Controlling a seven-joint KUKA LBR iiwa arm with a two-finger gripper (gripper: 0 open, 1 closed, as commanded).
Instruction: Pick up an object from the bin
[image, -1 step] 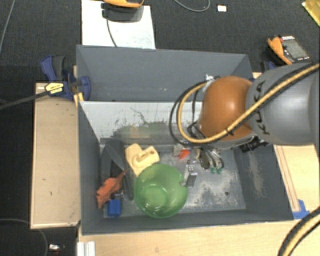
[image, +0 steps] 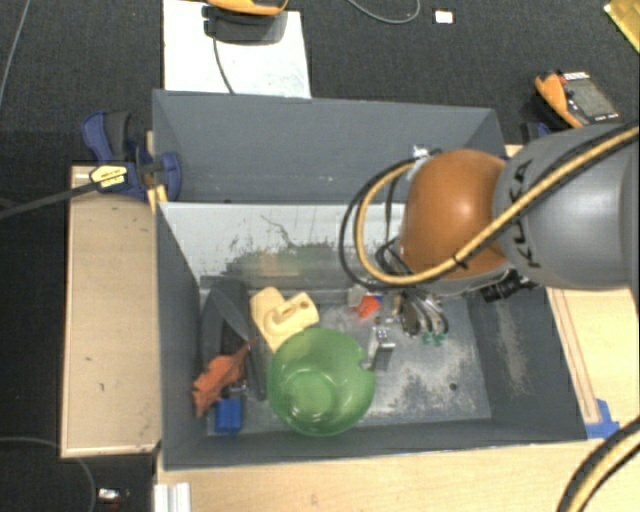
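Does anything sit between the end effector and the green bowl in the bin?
Nothing visible does. The end effector is just beside the right rim of the green bowl, over the bin floor; the cream piece lies at the bowl's upper left.

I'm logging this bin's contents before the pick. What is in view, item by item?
bin: one, grey metal, centre of view
green cup: one, translucent green, front middle of the bin floor
cream plastic piece: one, pale yellow, just behind the cup
orange piece: one, rust orange, left of the cup
blue block: one, blue, front left corner
dark piece: one, dark grey, left side, behind the orange piece
small red piece: one, red-orange, mid-floor beside the gripper
gripper: one, metal, low by the cup's right edge
arm: one, grey with an orange cover, entering from the right
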